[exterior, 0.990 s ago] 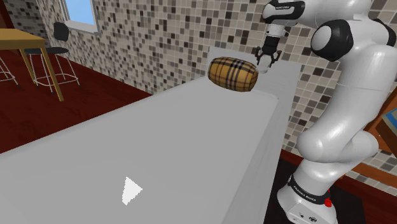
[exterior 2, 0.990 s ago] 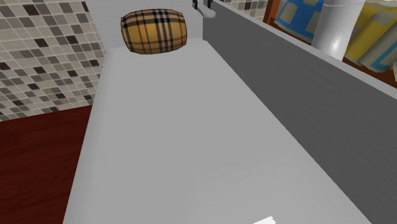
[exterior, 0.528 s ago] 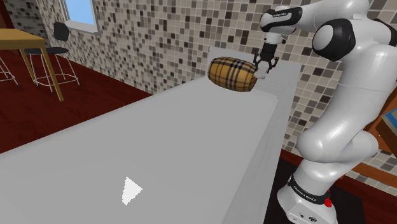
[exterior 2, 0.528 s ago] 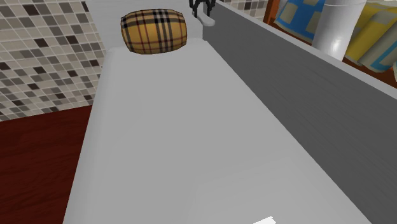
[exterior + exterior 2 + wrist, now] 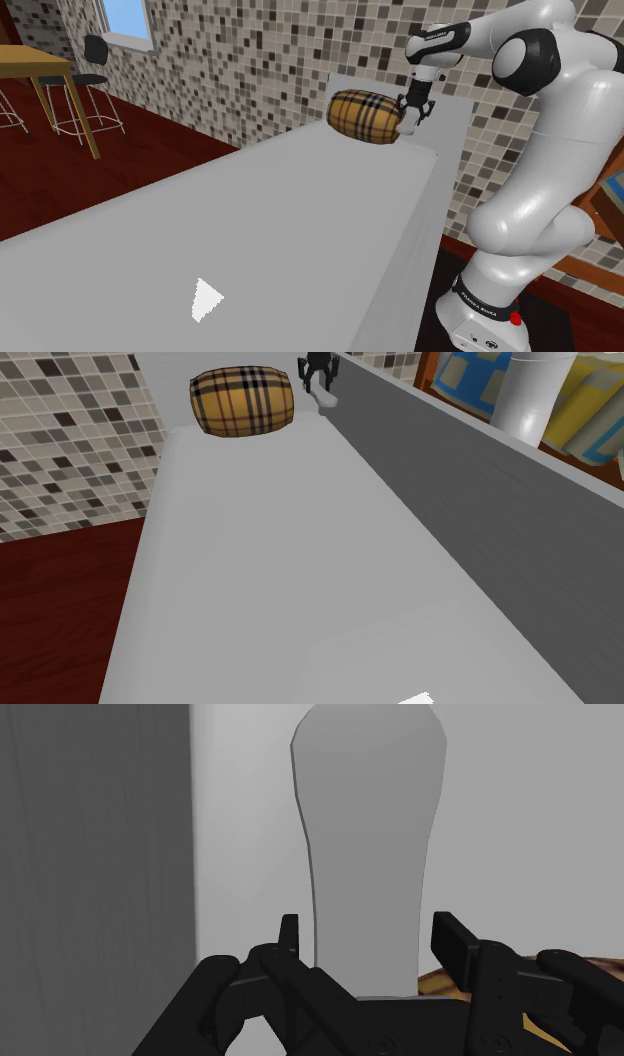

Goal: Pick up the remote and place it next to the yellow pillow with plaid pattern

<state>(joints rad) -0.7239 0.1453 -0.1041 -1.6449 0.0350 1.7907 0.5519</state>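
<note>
Compared with half a second ago, the end effector (image 5: 319, 386) sits lower and closer to the yellow plaid pillow (image 5: 242, 402), and the grey remote (image 5: 368, 854) travels with it. As far as the wrist view lets me judge, the fingers are open around the remote's near end and the rest is below them. In the second exterior view the remote is at about 3 o'clock from the pillow, near it but apart and just over the grey surface (image 5: 260, 552). In the shoulder view it is at 3 o'clock. I judge this to be the placing step, nearly finished. The next move calls for lifting off without nudging the pillow.
</note>
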